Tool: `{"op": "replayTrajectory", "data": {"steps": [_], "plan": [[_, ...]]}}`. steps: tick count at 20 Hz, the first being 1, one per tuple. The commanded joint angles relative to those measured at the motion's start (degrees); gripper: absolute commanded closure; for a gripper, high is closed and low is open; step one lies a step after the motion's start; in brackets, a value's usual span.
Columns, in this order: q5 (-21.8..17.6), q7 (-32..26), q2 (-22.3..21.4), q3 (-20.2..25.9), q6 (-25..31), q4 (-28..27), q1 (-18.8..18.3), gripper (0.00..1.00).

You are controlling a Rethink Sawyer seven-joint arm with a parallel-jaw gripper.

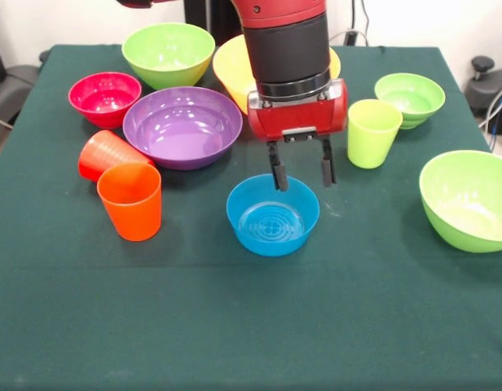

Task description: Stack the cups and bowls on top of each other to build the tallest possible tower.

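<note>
My gripper hangs open and empty just above the far rim of the blue bowl, which stands mouth up at mid table. The orange cup stands upright at the left. The red cup lies on its side behind it. The lime green cup stands upright right of the gripper. The purple bowl and magenta bowl sit at the left. The yellow bowl is partly hidden behind the arm. Lime green bowls sit at the far left, far right and near right. No stack stands.
The green cloth table has open cloth along its near side. Black chairs or equipment stand beyond the table's far corners.
</note>
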Motion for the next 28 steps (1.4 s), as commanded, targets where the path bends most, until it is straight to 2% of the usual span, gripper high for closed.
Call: {"op": "replayTrajectory", "data": {"steps": [1, 13, 28], "plan": [[-0.19, -3.82, 2.66, -2.24, 7.22, 1.28, -0.71, 0.0], [-1.77, -1.37, 2.01, -4.43, 3.61, 3.47, -0.9, 0.0], [-0.57, -1.89, 2.91, -4.42, 4.95, 2.55, -1.93, 0.0]]}}
